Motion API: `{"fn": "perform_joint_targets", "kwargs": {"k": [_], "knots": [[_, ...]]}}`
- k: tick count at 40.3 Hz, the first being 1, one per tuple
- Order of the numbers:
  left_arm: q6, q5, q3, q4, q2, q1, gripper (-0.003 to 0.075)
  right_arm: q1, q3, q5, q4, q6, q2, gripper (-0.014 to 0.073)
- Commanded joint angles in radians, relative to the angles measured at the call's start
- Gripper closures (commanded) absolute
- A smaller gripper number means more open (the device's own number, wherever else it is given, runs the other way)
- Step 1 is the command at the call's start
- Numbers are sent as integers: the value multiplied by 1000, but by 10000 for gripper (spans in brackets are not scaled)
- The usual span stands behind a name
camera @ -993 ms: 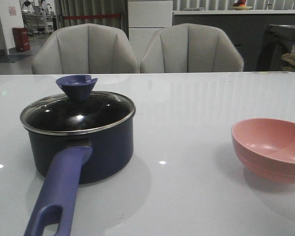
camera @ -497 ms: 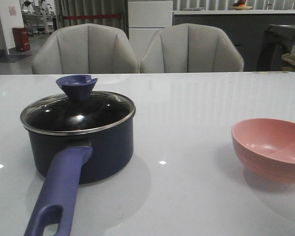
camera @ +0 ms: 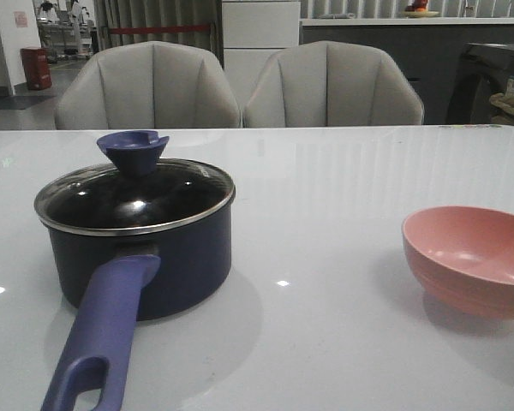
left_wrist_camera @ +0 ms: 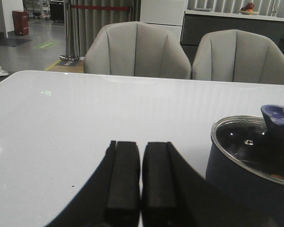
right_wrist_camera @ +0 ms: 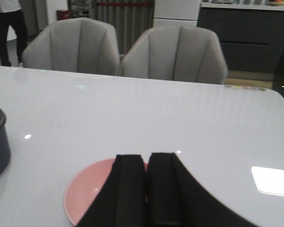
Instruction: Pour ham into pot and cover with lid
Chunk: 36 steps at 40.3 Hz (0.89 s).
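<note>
The dark navy saucepan (camera: 141,248) with the long purple-blue slotted handle stands on the glossy white table (camera: 343,197), handle pointing toward the near edge. The round dark glass lid (camera: 135,199) with steel rim and flared purple-blue knob sits flat on the saucepan's rim, closing it. The pink bowl (camera: 469,257) rests well apart from the saucepan, on its right, and its visible interior looks bare.

The front view shows neither arm. The left wrist view shows the left gripper (left_wrist_camera: 141,177), its black fingers pressed together with nothing between them, just beside the saucepan on the side away from the bowl. Through the glass there a small orange speck (left_wrist_camera: 276,176) shows, possibly the orange-pink ham; the front view's glass is too dark to tell.

The right wrist view shows the right gripper (right_wrist_camera: 146,189), fingers likewise closed on nothing, above the bowl, with the saucepan's wall at that picture's edge. Two grey upholstered chairs (camera: 240,86) stand behind the table.
</note>
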Motion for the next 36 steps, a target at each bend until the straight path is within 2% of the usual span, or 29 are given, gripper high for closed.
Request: {"fn": "perform_joint_targets", "kwargs": {"k": [1,14,36], "knots": [[-11,-84,30,-5,-22,1,598,-51,8,-97,-47,66,-22,458],[-11,-84,30,-5,-22,1,598,-69,96,-101,-51,66,-156,458],[-11,-84,30,-5,-20,1,598,-69,96,-101,-51,66,-155,458]]}}
